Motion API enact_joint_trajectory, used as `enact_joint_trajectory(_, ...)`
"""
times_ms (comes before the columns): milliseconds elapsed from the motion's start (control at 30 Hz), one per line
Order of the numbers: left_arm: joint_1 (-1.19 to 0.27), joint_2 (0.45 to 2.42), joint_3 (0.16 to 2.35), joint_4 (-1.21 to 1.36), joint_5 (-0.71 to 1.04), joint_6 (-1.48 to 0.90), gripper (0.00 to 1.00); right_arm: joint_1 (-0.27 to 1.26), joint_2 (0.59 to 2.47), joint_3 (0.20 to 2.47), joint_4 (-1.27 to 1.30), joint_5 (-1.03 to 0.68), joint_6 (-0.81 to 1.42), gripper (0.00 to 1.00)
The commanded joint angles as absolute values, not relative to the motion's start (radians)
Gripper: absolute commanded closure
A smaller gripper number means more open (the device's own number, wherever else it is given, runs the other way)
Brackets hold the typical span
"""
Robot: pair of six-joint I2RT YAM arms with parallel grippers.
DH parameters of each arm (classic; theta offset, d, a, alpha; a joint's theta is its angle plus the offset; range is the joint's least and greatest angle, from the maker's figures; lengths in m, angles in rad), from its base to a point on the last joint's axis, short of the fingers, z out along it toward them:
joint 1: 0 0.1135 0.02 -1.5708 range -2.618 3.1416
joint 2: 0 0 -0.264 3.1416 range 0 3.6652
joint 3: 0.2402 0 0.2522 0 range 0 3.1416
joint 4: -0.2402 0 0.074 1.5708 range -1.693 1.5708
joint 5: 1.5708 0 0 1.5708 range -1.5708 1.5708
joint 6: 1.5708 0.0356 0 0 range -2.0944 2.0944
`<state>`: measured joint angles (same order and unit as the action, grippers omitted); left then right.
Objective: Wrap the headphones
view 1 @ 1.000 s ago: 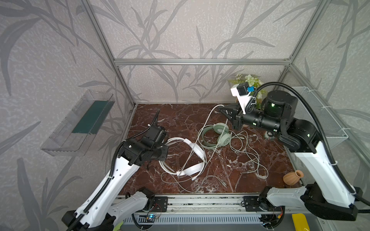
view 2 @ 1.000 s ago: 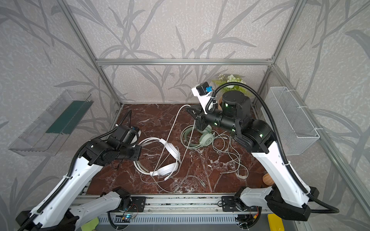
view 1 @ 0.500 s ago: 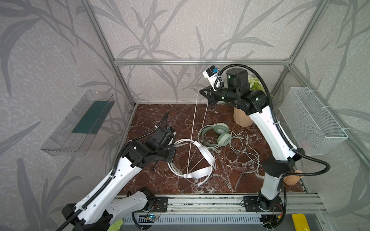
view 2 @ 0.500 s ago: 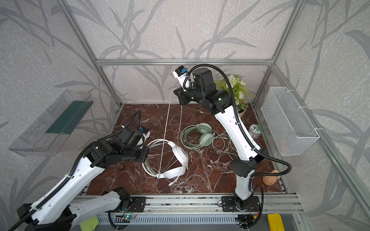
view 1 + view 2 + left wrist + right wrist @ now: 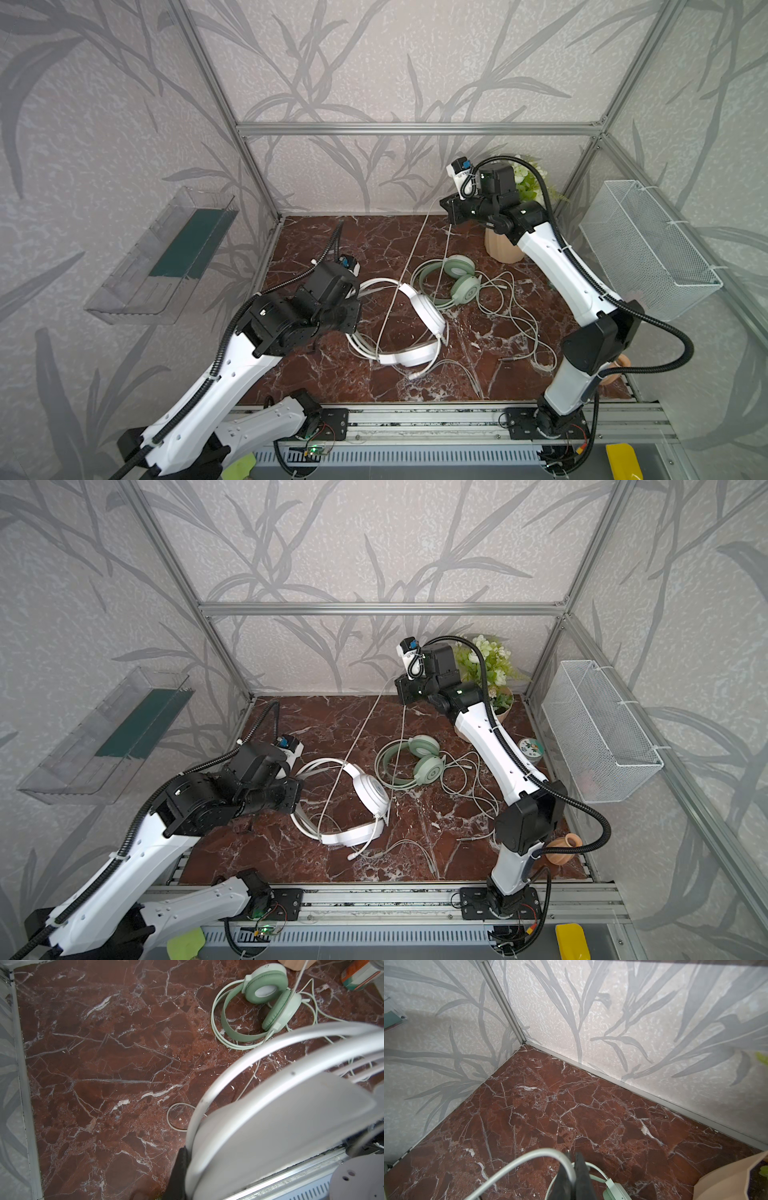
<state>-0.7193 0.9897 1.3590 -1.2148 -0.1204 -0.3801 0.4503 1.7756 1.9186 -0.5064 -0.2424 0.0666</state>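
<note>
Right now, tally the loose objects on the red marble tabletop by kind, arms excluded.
Wired over-ear headsets: 2, white headset, mint green headset
Pots: 2, beige ribbed flower vase, small terracotta jug
Round patterned tin: 1
Total: 5

The white headset (image 5: 280, 1126) loomed blurred in the left wrist view, cut off at the edge. The right claw (image 5: 572, 1159) was cropped too, only its tips showing, pinched on a cable (image 5: 527, 1156). The right arm (image 5: 552, 257) half hid the vase (image 5: 503, 249).
</note>
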Motion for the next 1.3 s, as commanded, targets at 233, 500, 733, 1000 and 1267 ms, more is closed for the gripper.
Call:
enact_joint_trajectory(233,-0.723,0.931,1.519,-1.156,-0.002,-0.499,1.0,0.464,1.86,1.725,-0.194,-0.505,0.221,1.0)
enact_joint_trajectory(500,-0.723,0.945,1.587,-1.113,0.04,-0.566,1.0,0.474,1.819,1.531,0.057,-0.495,0.315,1.0)
enact_joint_trajectory(733,-0.721,0.943,1.589,-1.055,0.082,-0.631,1.0,0.483,1.799,1.391,0.276,-0.558,0.431,1.0)
enact_joint_trajectory(1000,-0.716,0.952,1.627,-1.073,0.093,-0.694,1.0,0.519,1.719,1.262,0.383,-0.558,0.466,0.82)
enact_joint_trajectory(1267,-0.688,0.981,1.656,-1.171,0.074,-0.715,1.0,0.519,1.485,1.069,0.474,-0.456,0.505,0.46)
